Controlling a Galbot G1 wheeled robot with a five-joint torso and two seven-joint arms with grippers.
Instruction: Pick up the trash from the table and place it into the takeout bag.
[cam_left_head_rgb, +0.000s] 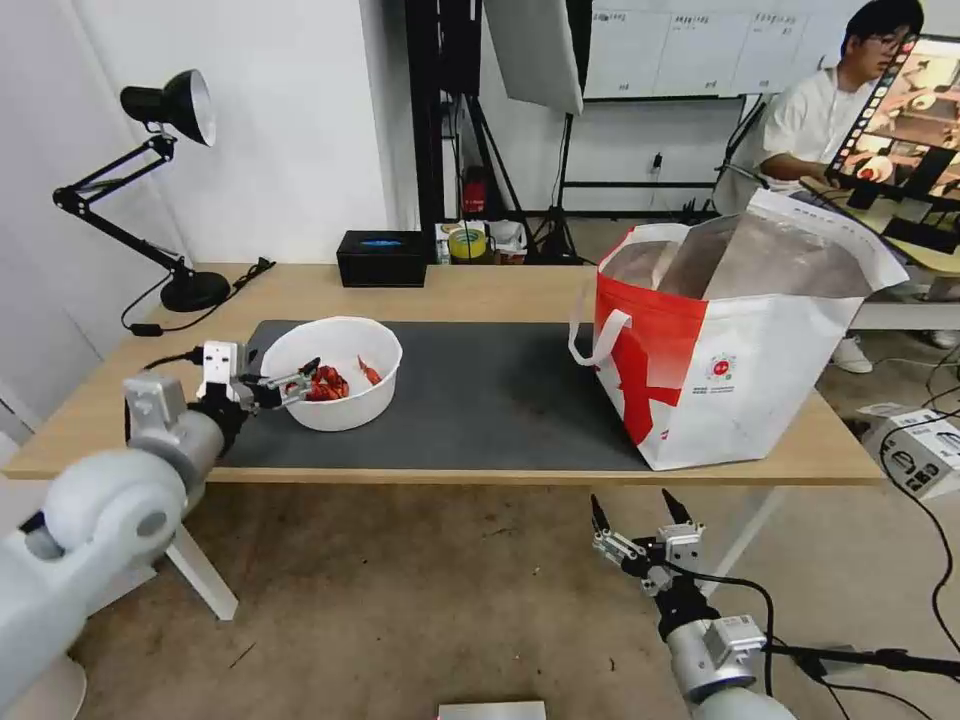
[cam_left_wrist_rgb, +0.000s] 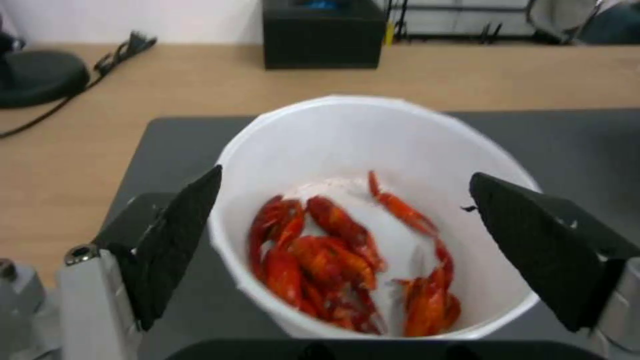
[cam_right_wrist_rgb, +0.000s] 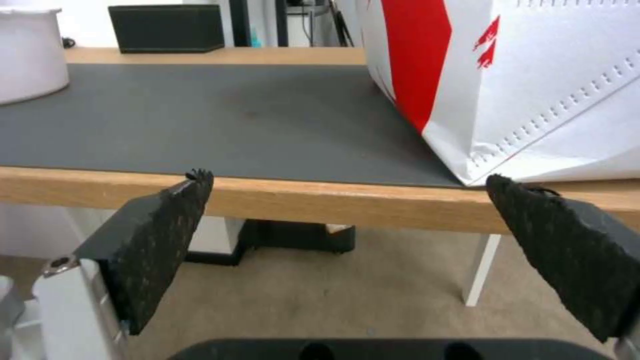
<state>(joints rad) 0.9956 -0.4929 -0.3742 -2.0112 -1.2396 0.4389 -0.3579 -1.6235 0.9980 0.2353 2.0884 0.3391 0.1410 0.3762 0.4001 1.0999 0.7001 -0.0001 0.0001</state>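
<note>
My left gripper (cam_left_head_rgb: 300, 378) is at the near-left rim of the white round plastic bowl (cam_left_head_rgb: 335, 372) with red crayfish shells (cam_left_head_rgb: 328, 384); jaws spread wide. In the left wrist view the two black fingertips (cam_left_wrist_rgb: 180, 235) are at the bowl (cam_left_wrist_rgb: 373, 215), one outside its wall, the other over its inside near the opposite wall; nothing gripped. Whether a tip touches the rim I cannot tell.

The bowl sits on the left end of the large dark grey mat (cam_left_head_rgb: 480, 400), toward the left half of the long light-wood table (cam_left_head_rgb: 500, 290); shells (cam_left_wrist_rgb: 347, 265) heaped at the bottom, a few up the wall.

The large red-and-white takeout bag (cam_left_head_rgb: 730, 350) with silver foil lining stands at the right end of the table, mouth open, its near corner right at the front edge; well apart from the bowl.

My right gripper (cam_left_head_rgb: 636, 512) hangs below the front edge of the table, in front of the bag; jaws wide, empty; from the right wrist view the table edge and the bag (cam_right_wrist_rgb: 520, 85) lie ahead.

Risks, as I judge them: bowl is thin-walled and wider than a comfortable pinch; closing on one wall could flex it, tip it, and spill shells onto the mat; a nudge before closing could slide it toward the mat's left edge; the carry across to the bag is long, so a tilted hold may shed shells; the bag could shift off the front edge if bumped.

A black tissue box (cam_left_head_rgb: 382, 258) rests at the back edge; a black desk lamp (cam_left_head_rgb: 160, 180) at the back-left corner.
</note>
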